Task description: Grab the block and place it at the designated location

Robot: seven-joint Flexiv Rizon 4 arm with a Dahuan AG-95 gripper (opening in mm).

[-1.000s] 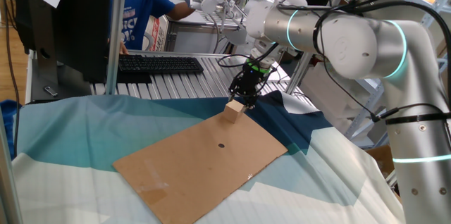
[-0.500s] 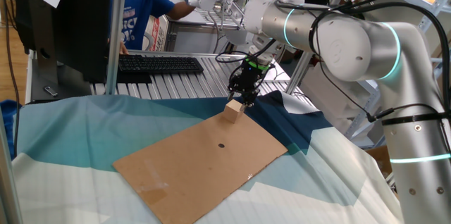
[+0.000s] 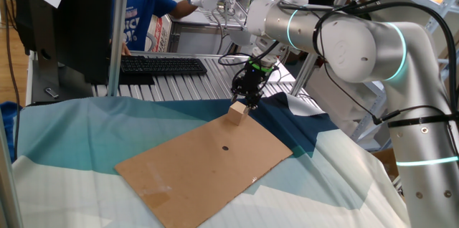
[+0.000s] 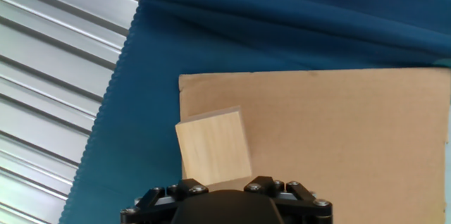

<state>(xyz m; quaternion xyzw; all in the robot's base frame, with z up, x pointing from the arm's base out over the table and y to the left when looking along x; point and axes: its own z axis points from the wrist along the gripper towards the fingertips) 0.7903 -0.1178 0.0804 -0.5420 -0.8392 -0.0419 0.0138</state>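
Observation:
A pale wooden block (image 3: 238, 113) sits on the far corner of a brown cardboard sheet (image 3: 208, 167). The hand view has the block (image 4: 213, 146) lying flat by the cardboard's (image 4: 338, 132) left edge, just ahead of the gripper body. My gripper (image 3: 248, 100) hovers right above the block, slightly behind it, and its fingers look spread apart with nothing between them. The fingertips are out of the hand view. A small dark dot (image 3: 224, 148) marks the middle of the cardboard.
Dark blue cloth (image 3: 287, 117) lies bunched behind and right of the cardboard. A ribbed metal tabletop (image 4: 49, 76) lies behind the cloth, with a black keyboard (image 3: 161, 65) on it. A person in blue (image 3: 140, 9) stands at the back.
The gripper has shifted a little to the left and upward over the block. The block has not moved.

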